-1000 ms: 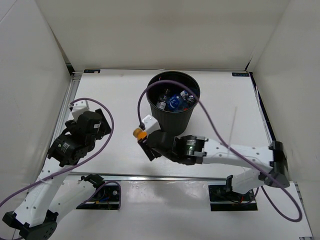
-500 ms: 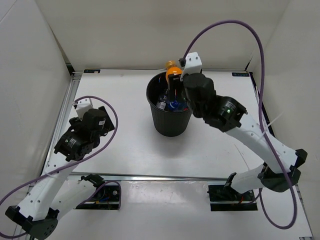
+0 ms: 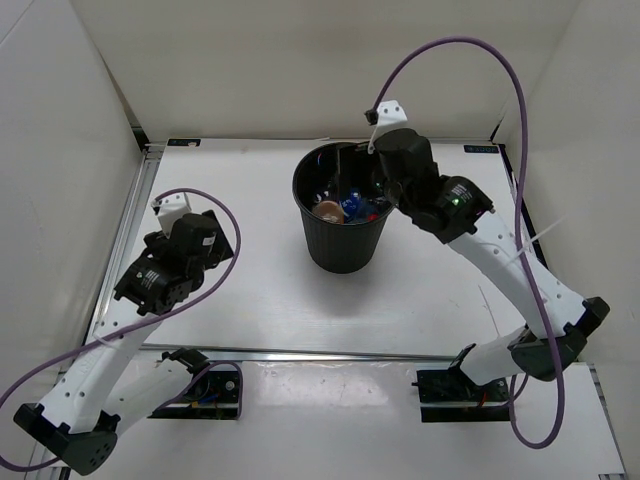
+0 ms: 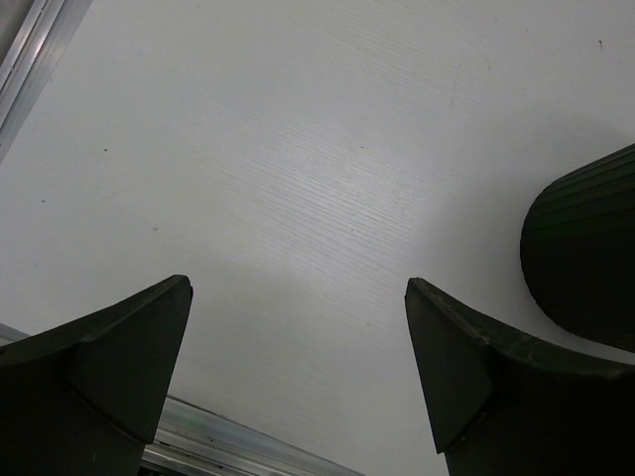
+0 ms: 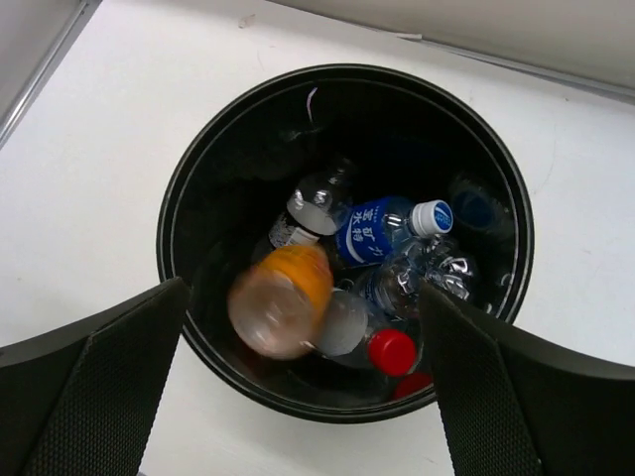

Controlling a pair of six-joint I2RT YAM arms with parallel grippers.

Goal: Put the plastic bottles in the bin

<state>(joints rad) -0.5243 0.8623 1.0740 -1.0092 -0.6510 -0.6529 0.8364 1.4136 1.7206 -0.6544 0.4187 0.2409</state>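
The right gripper (image 5: pixel 303 290) is spread wide and empty above the round black plastic bin (image 5: pixel 347 71). The stubby orange plastic bottle (image 5: pixel 278 307) is blurred inside the rim, above the clear plastic bottles (image 5: pixel 382 223). A rebound off that pile could eject it. The left gripper (image 4: pixel 298 297) is likewise spread wide and empty.

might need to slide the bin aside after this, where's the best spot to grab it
Pinch the rim of the bin from straight above, one finger inside, one outside. Its round, tapering body looks too wide for open jaws to span, but the rim is a thin upright wall. The bottles are inside, below the rim.
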